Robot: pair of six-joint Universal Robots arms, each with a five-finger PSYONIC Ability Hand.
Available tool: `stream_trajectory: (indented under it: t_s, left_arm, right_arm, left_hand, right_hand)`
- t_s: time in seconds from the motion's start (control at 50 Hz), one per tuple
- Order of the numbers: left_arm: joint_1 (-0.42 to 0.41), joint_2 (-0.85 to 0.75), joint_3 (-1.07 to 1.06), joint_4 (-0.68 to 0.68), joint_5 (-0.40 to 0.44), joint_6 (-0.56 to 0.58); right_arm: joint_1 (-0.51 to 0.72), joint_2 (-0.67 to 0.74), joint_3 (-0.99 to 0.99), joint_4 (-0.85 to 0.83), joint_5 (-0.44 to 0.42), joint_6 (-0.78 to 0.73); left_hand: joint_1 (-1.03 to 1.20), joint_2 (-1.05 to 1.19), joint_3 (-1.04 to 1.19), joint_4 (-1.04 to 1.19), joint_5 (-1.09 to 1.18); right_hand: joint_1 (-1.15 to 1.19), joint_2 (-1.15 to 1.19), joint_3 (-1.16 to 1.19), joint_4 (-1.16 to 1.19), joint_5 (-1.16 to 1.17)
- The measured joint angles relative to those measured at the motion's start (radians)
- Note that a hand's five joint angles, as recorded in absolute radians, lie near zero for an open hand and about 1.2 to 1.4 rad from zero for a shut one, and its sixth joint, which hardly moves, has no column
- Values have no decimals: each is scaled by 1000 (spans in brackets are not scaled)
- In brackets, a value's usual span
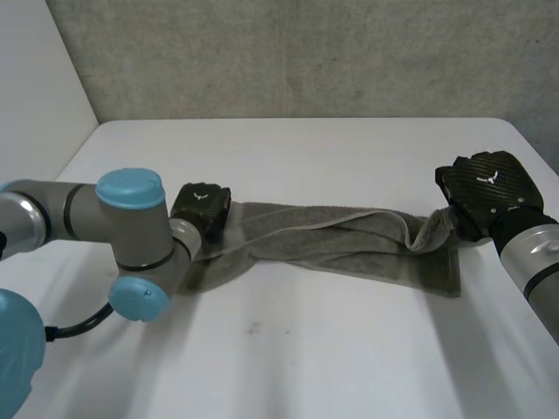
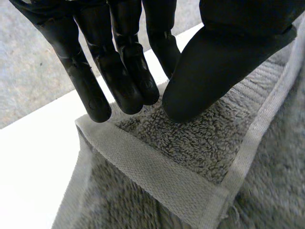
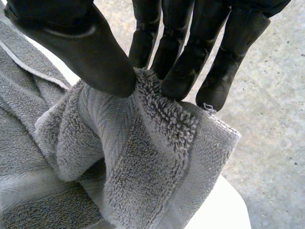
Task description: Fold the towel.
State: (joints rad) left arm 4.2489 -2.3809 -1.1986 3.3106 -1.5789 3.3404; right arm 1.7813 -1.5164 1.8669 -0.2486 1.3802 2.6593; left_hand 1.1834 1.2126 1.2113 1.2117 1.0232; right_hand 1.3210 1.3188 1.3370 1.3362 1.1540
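Head view | left robot hand [image 1: 201, 206], right robot hand [image 1: 486, 187] pinch towel [image 1: 336, 243] | arm [image 1: 131, 229] hides corner

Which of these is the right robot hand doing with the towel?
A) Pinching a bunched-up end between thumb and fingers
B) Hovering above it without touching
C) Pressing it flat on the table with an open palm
A: in the right wrist view the right robot hand pinches a bunched-up end of the towel between its thumb and its fingers.
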Motion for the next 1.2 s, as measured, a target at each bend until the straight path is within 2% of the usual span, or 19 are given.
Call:
stream_trajectory:
  t_s: [0.22, 0.32, 0.38, 0.92, 0.96, 1.0, 1.04, 1.2]
  left_arm:
    - [2, 96, -44, -19, 6, 0]
    - [4, 86, -62, -16, 7, -1]
    - [4, 68, -63, -15, 7, 0]
    - [-2, -69, 41, -14, 7, 2]
    - [-3, -76, 46, -15, 8, 2]
    - [-3, -82, 50, -15, 7, 3]
    - [-4, -83, 52, -16, 5, 3]
    - [-4, -21, 65, -32, -14, -2]
  right_arm:
    - [7, -11, -4, 2, -1, 4]
    - [10, -10, 1, 3, -1, 3]
    - [10, -8, 5, 2, -1, 1]
    - [8, 8, 11, -1, -1, -5]
    - [7, 10, 11, -1, -1, -7]
    - [6, 13, 11, -1, 0, -11]
    - [6, 14, 11, -1, 0, -14]
    - [4, 15, 6, -1, 4, -21]
  left_hand:
    - [1, -26, -23, -24, -3]
    - [-265, -295, -292, -294, -281]
    - [-343, -375, -373, -374, -360]
    - [-419, -452, -450, -451, -437]
    - [-384, -413, -415, -415, -400]
    - [-176, -201, -201, -212, -201]
    - [-96, -115, -120, -118, -112]
    - [-10, -4, -5, -4, -8]
  right_hand:
    - [0, 0, 0, 0, 0]
    - [0, 0, 0, 0, 0]
    - [0, 0, 0, 0, 0]
    - [0, 0, 0, 0, 0]
    - [0, 0, 0, 0, 0]
    - [0, 0, 0, 0, 0]
    - [0, 0, 0, 0, 0]
    - [0, 0, 0, 0, 0]
